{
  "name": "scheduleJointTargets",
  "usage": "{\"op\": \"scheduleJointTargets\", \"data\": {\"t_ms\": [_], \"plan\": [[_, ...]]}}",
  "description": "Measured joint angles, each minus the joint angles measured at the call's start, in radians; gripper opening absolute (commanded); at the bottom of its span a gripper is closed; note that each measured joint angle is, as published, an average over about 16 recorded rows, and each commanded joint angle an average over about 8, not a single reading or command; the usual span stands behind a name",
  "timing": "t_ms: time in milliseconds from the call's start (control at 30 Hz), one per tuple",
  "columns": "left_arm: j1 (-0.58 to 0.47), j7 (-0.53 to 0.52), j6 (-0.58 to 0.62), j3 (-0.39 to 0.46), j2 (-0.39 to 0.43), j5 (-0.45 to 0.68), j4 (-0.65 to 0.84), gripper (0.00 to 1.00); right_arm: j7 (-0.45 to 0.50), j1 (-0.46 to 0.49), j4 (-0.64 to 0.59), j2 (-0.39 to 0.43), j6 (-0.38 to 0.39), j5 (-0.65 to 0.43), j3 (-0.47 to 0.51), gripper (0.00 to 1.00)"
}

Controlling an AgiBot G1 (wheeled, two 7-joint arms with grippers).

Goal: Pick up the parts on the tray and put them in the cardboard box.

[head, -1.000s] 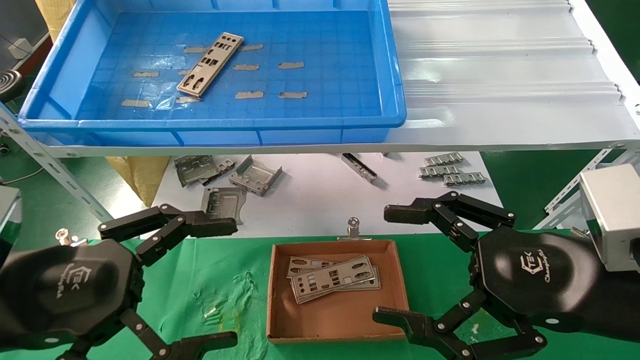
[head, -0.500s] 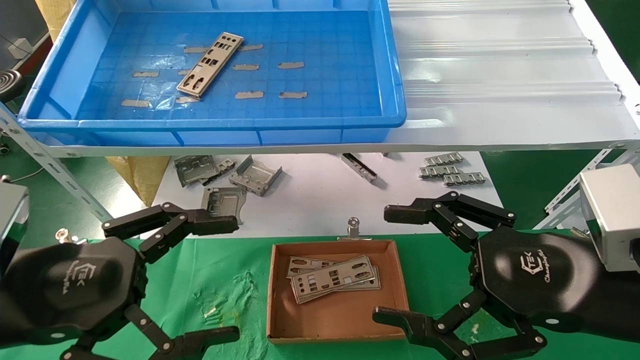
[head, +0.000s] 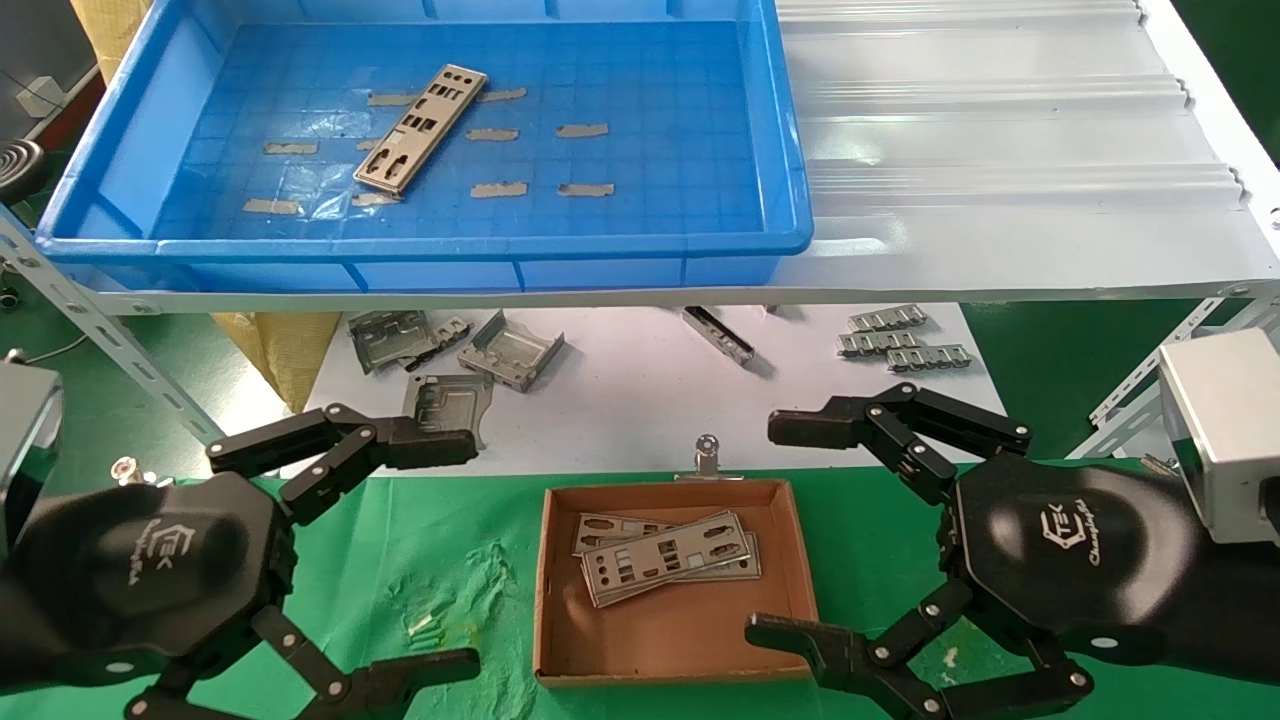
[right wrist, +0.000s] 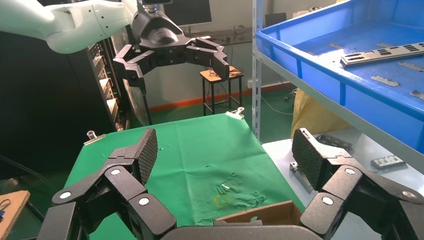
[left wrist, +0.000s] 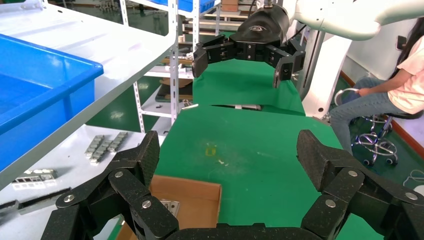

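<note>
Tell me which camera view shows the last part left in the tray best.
The head view: the part lies flat and whole on the blue tray floor, cut-outs visible. The right wrist view shows it edge-on and foreshortened. The left wrist view shows only a corner of the tray, not the part.

You are looking at factory-style workshop or robot test bay. Slotted-angle steel shelving (left wrist: 173, 60) carries blue plastic tray (head: 560, 262) on white corrugated sheet (head: 1000, 150). Stamped metal brackets (head: 510, 352) and ridged strips (head: 900, 340) lie loose on lower white shelf. Green cloth (left wrist: 250, 150) covers workbench. Seated person (left wrist: 395, 95) on stool sits behind; more racking stands beyond.
</note>
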Motion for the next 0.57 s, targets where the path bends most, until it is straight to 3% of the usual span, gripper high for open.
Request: {"op": "scheduleJointTargets", "data": {"t_ms": [567], "plan": [[-0.001,0.001,0.0,0.001,0.001,0.001,0.002,1.0,0.0,0.0,0.0,0.0,0.0,0.0,0.0,1.0]]}}
